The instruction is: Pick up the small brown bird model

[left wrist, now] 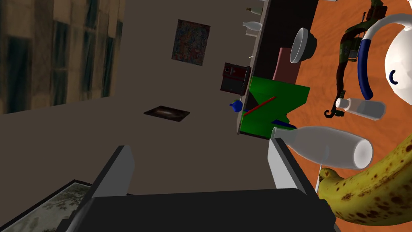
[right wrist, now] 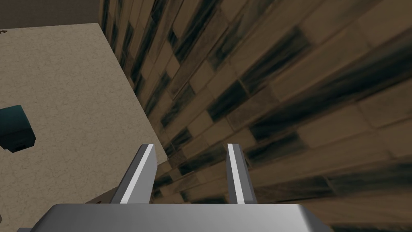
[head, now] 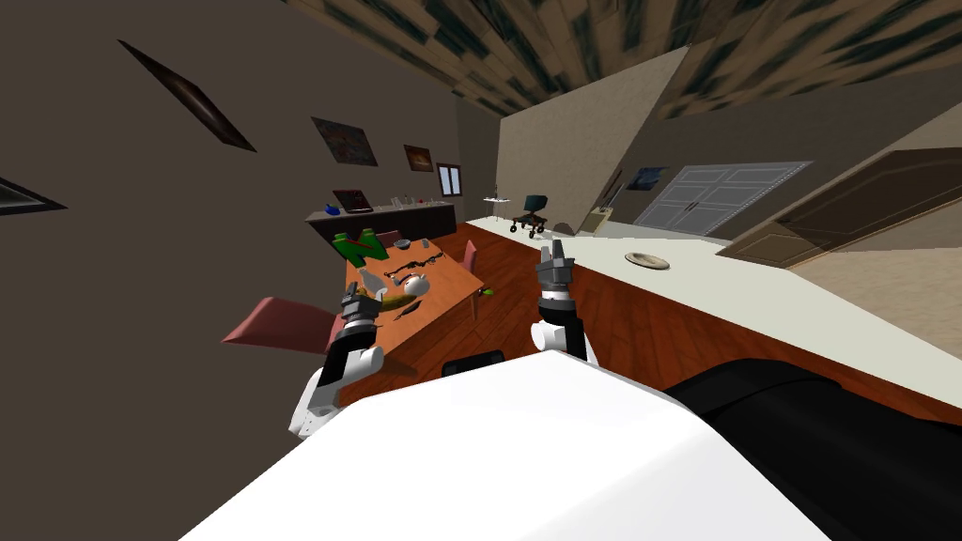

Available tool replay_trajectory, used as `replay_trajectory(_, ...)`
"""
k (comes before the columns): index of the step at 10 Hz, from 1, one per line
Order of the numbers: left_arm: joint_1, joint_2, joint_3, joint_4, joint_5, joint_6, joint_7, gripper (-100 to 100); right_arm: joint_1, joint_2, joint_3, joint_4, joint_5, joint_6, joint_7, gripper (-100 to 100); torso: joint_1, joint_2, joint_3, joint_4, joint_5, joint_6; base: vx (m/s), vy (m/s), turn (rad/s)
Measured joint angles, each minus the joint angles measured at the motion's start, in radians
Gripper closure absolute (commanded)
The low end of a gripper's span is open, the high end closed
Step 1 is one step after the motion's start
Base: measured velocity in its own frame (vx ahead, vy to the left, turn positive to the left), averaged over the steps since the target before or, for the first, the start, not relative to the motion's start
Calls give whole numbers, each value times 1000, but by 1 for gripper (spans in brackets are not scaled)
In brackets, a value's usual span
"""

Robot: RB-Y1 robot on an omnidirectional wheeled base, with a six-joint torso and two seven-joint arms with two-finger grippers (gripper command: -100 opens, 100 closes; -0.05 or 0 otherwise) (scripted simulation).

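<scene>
Big orange table (head: 446, 286) at my 11 o'clock in the head view, and it's crowded. The left pincer (left wrist: 199, 145) hovers over its near end, blades wide apart.

From that pincer, a green angular box (left wrist: 277, 104) stands at 12 o'clock on the far end. A white teapot (left wrist: 402, 68) with a blue-and-white handle sits at 2 o'clock. A spotted banana (left wrist: 374, 189) lies at 3 o'clock, close by. A pale bottle (left wrist: 322, 147) stands upright just beside the banana, neck up.

White bowl (left wrist: 302, 45) at 1 o'clock, and a small shaker (left wrist: 362, 108) standing by the teapot.

Between bowl and teapot stretches a dark brown shape (left wrist: 349, 44), knobbly. That may be the bird, but I cannot tell.

Right pincer (right wrist: 191, 146) is up at my 12 o'clock, blades apart.
</scene>
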Motion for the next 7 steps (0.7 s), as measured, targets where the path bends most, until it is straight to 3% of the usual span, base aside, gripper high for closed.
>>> replay_trajectory(7,-101,21,90,171,1,156,25,-100,0,0,0,0,0,0,0,0,0,-2,-1,0,0,0,-8,-7,-83)
